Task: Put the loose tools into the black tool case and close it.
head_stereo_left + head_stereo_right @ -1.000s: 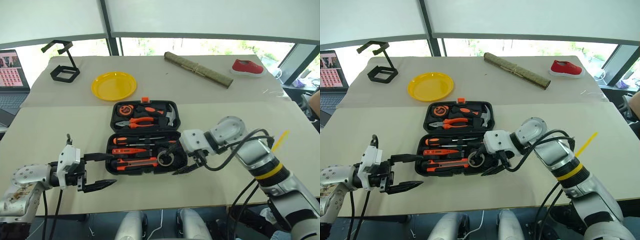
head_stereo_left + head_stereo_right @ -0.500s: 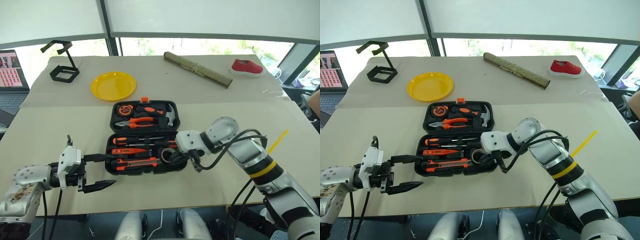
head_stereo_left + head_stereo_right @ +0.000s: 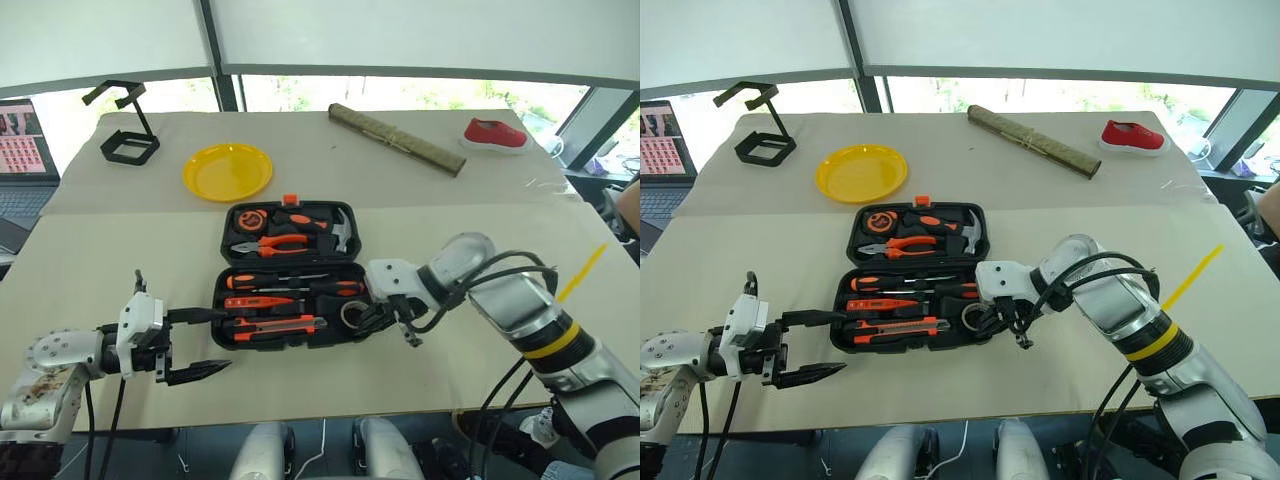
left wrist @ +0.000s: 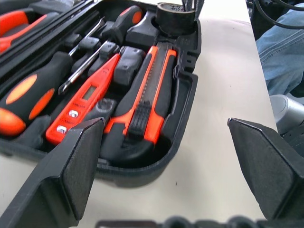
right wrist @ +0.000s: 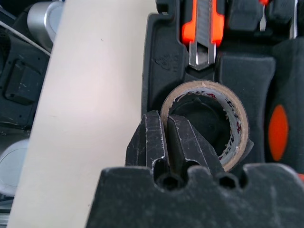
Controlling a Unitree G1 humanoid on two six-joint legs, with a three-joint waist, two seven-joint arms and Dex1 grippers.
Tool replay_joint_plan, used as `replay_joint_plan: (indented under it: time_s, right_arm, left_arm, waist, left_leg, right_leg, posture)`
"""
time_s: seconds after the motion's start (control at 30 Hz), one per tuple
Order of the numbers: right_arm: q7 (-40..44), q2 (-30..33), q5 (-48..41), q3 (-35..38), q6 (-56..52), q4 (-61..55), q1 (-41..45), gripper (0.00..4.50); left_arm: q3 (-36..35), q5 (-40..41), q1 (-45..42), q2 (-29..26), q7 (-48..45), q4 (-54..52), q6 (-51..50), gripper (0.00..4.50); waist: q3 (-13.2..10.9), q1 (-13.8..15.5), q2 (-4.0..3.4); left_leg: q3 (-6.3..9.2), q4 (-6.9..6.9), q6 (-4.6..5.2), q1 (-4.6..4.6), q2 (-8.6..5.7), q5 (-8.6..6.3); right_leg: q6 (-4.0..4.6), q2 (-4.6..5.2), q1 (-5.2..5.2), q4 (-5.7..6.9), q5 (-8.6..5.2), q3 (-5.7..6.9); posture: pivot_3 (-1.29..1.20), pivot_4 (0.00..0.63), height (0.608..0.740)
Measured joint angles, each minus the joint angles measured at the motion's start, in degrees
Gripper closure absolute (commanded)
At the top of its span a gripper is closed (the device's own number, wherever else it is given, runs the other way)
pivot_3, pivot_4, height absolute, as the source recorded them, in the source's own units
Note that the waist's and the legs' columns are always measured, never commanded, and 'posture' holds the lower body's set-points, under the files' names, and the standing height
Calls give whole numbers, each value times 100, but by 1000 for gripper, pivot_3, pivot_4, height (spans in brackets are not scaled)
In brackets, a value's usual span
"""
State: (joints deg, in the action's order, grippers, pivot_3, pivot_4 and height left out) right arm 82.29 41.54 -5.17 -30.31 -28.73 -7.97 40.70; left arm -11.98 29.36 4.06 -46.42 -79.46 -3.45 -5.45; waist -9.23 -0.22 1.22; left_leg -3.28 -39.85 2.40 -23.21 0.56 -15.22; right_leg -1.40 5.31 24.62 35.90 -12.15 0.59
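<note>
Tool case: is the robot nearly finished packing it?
Nearly. The screwdrivers, tester pen and utility knife already lie in the black tool case. The right pincer is shut on the tape roll's rim at its recess. The lid is open, so closing remains.

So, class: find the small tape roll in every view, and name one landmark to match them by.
Left eye: tape roll, case's near right corner.
Right eye: same corner.
Left wrist: far corner.
Right wrist: centre, right gripper shut on its rim.
Landmark: utility knife beside it.
</note>
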Motion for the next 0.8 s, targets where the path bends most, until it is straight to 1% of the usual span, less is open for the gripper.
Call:
replay_joint_plan:
  time_s: [0.07,0.1,0.17,0.2,0.27,0.3,0.37,0.4,0.47,0.53,0.57,0.6,0.63,0.67,0.73,0.77,0.8]
  right_arm:
    - [30,45,14,-17,42,3,9,3697]
    - [31,66,38,-15,56,4,17,3509]
    - [44,119,61,-13,63,12,67,2894]
    - [49,123,64,-2,63,17,82,2482]
    - [53,123,51,15,63,30,85,1887]
    - [76,122,22,36,58,30,83,1466]
    - [305,143,-308,180,-28,-19,31,911]
    - [464,165,-637,289,-119,-108,-42,498]
    - [575,159,-1114,580,-274,-184,-140,498]
    - [589,179,-1636,1191,-353,-116,-250,428]
    - [515,181,-1707,1400,-307,-12,-283,428]
    - [256,113,-1747,1777,-151,394,-346,706]
    - [118,96,-1738,1907,-109,606,-363,950]
    - [-67,90,-1641,2041,132,909,-422,1209]
    - [-499,32,-1259,2141,806,1564,-541,1819]
    - [-729,-45,-1033,2148,1130,1925,-585,2056]
    - [-988,-159,-806,2147,1463,2274,-625,2453]
  left_arm:
    - [0,-2,3,0,-4,21,47,0]
    - [-1,-3,8,0,-5,44,58,0]
    - [-3,-7,33,0,-6,80,112,0]
    - [-6,-7,38,0,-1,97,135,0]
    - [-32,0,38,-1,29,95,127,0]
    - [-44,8,38,-1,58,91,110,0]
    - [-72,38,41,-1,146,63,5,0]
    - [-118,74,51,-1,210,53,-67,0]
    - [-256,146,72,-1,318,48,-142,0]
    - [-512,225,81,0,610,117,-331,538]
    - [-594,222,20,20,786,201,-372,675]
    - [-758,210,-204,150,1229,406,-479,1095]
    - [-825,196,-284,179,1426,487,-513,1407]
    - [-876,146,-384,189,1683,589,-612,1861]
    - [-863,4,-742,315,2186,771,-854,2548]
    - [-800,-55,-935,397,2433,853,-967,2807]
    - [-672,-184,-1134,487,2679,934,-1062,3241]
  waist:
    - [0,30,0]
    - [0,40,0]
    - [0,58,0]
    - [0,70,1]
    - [0,87,1]
    - [0,89,0]
    - [0,88,1]
    - [0,82,1]
    - [-1,73,2]
    - [-1,72,3]
    - [-1,72,2]
    - [-1,93,4]
    - [-2,100,6]
    - [-3,98,9]
    - [-3,105,9]
    - [-3,107,10]
    - [-3,97,10]
  left_leg:
    - [0,0,0,1,0,0]
    - [0,0,0,1,-1,0]
    - [0,0,1,1,-2,-1]
    - [1,0,1,1,-1,-1]
    - [2,1,2,0,-1,-1]
    - [2,2,2,-1,-1,-2]
    - [3,2,3,-5,0,-2]
    - [3,2,4,-4,1,-2]
    - [4,2,4,-4,3,-2]
    - [4,1,3,2,5,-2]
    - [5,3,3,10,5,-2]
    - [8,2,2,27,4,-2]
    - [9,2,1,30,4,-1]
    - [7,3,1,30,3,-1]
    - [6,2,0,29,-3,0]
    - [5,2,-1,28,-6,1]
    - [0,3,-2,27,-7,1]
  right_leg:
    - [0,1,-2,-2,0,1]
    - [-1,2,-3,-2,0,2]
    - [-1,2,-3,-3,0,3]
    - [-1,2,-3,-4,0,5]
    - [-1,2,-2,-5,0,6]
    - [-1,2,-2,-6,0,6]
    - [-1,1,-1,-9,0,7]
    - [-1,0,-1,-9,0,6]
    - [-1,0,-1,-8,1,6]
    - [-1,0,-5,-5,1,6]
    - [-1,1,-12,-7,1,6]
    - [-1,1,-32,-7,1,10]
    - [-1,1,-36,-8,1,13]
    - [0,1,-36,-8,2,10]
    - [-1,2,-35,-4,2,10]
    - [-2,2,-35,-3,3,9]
    - [-4,1,-32,-2,4,4]
  posture:
    - [0,150,740]
    - [0,150,740]
    - [0,150,740]
    - [0,150,740]
    - [0,150,740]
    - [0,150,740]
    - [0,150,740]
    - [0,150,740]
    - [0,150,740]
    - [0,150,740]
    - [0,150,740]
    - [0,150,740]
    - [0,150,740]
    - [0,150,740]
    - [0,150,740]
    - [0,150,740]
    - [0,150,740]
